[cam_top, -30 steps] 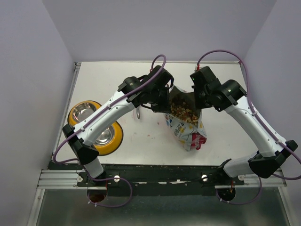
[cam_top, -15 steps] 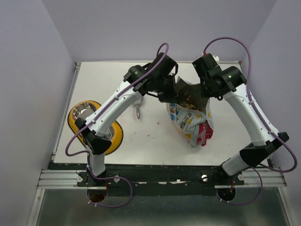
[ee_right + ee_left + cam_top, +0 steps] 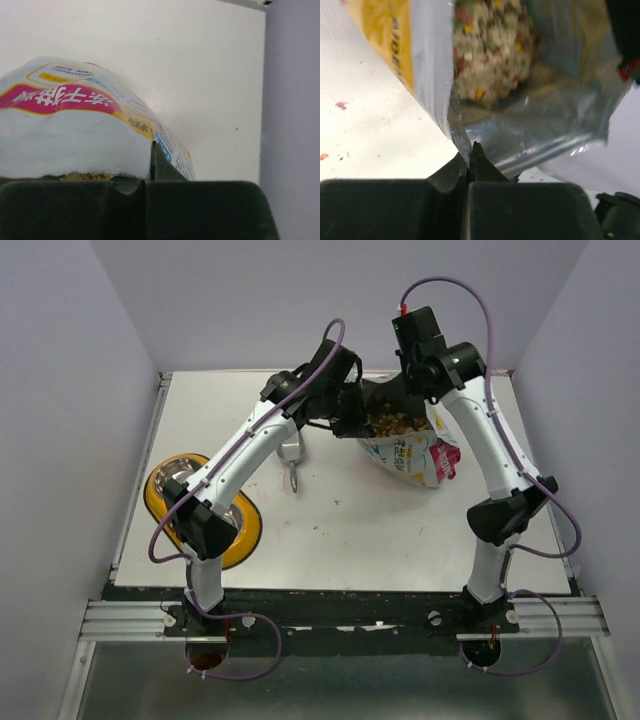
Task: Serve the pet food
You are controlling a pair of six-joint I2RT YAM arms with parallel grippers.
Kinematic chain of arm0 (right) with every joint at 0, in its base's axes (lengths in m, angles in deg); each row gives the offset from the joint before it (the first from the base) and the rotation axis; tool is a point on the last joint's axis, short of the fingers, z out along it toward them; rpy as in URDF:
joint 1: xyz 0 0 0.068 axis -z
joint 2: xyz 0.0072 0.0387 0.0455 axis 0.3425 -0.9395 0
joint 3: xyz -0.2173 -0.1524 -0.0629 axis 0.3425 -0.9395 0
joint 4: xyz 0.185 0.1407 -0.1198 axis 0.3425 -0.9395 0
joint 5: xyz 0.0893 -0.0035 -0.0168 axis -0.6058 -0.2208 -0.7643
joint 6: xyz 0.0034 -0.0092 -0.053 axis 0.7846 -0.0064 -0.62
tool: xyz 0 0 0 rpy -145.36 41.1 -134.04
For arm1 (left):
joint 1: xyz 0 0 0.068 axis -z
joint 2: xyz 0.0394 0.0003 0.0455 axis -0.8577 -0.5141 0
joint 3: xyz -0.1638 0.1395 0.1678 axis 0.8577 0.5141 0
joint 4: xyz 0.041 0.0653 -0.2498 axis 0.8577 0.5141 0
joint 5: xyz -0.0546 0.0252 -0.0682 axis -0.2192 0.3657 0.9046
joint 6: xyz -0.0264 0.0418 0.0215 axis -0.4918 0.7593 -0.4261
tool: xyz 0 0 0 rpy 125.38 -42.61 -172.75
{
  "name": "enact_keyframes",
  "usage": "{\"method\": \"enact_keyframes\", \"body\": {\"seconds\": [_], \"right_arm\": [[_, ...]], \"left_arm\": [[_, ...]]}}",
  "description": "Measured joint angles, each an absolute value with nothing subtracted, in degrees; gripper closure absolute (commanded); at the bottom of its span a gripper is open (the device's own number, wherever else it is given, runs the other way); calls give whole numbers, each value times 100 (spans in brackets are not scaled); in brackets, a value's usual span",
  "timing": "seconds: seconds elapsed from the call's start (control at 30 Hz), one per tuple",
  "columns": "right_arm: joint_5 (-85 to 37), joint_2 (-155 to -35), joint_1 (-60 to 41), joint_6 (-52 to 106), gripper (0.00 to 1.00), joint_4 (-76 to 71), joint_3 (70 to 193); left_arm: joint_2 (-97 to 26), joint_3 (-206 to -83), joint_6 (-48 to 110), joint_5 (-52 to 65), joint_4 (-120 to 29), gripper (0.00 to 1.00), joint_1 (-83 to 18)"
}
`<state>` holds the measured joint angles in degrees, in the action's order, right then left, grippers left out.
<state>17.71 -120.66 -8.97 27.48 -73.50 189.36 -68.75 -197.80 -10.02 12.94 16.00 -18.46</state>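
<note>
Both our hands are pinched shut on the rim of the one bag (image 3: pixel 415 450). The left hand (image 3: pixel 471 150) nips the lip on the left side of the mouth. The right hand (image 3: pixel 152 150) nips the lip on the opposite side. Between them the bag hangs above the worktop (image 3: pixel 400 530), at the upper middle of the top view. The mouth is pulled open towards the camera.

The pet food (image 3: pixel 395 422) sits inside, just below the mouth, a heap of pellets too many to count. None shows in the feeder.

The bag's long axis runs from the mouth at the upper centre down to its red bottom edge at the lower right. So the opening faces up and away from where the food must go.

The one yellow feeder (image 3: pixel 150 495), with two steel bowls, lies at the lower left of the frame, well apart from the bag. Our left arm is the nearer to it, and partly covers it.

One metal scoop (image 3: pixel 292 465) lies on the worktop between the bag and the feeder, just beside the left arm, handle pointing down the frame.

We judge that serving means bringing the food leftward and down the frame, by tipping the mouth or by freeing a hand for the scoop.
</note>
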Motion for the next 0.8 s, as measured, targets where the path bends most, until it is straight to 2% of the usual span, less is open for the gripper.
{"method": "enact_keyframes", "body": {"seconds": [0.1,0.13,0.17,0.2,0.23,0.27,0.37,0.47,0.63,0.8], "right_arm": [[1310,-12522,-846,2482,99,-6871,18881],[1154,-12549,-862,2366,99,-6648,18626],[1080,-12422,-927,2206,99,-6192,18084],[997,-12216,-1012,2086,99,-5785,17598],[896,-11880,-1146,1957,99,-5306,16958],[724,-11458,-1323,1854,99,-4895,16298],[35,-10048,-1834,1741,99,-4179,14508],[-435,-9287,-1928,1795,99,-3910,13570],[-428,-9329,-1860,1985,99,-3969,13706],[-37,-10087,-1806,2289,99,-4500,14766]], "left_arm": [[-6818,-19179,-760,1294,1393,64,-1818],[-6713,-18810,-712,1292,1342,53,-1800],[-6470,-18241,-646,1286,1135,44,-1778],[-6267,-17826,-600,1251,944,30,-1778],[-5734,-16945,-548,1233,691,23,-1789],[-5426,-16565,-539,1235,654,14,-1805],[-3751,-15164,-506,1321,621,13,-1973],[-2269,-14567,-576,1362,527,13,-2082],[-873,-13737,-1088,1565,333,13,-2401],[-1354,-12991,-1675,1850,195,13,-3308]]}}
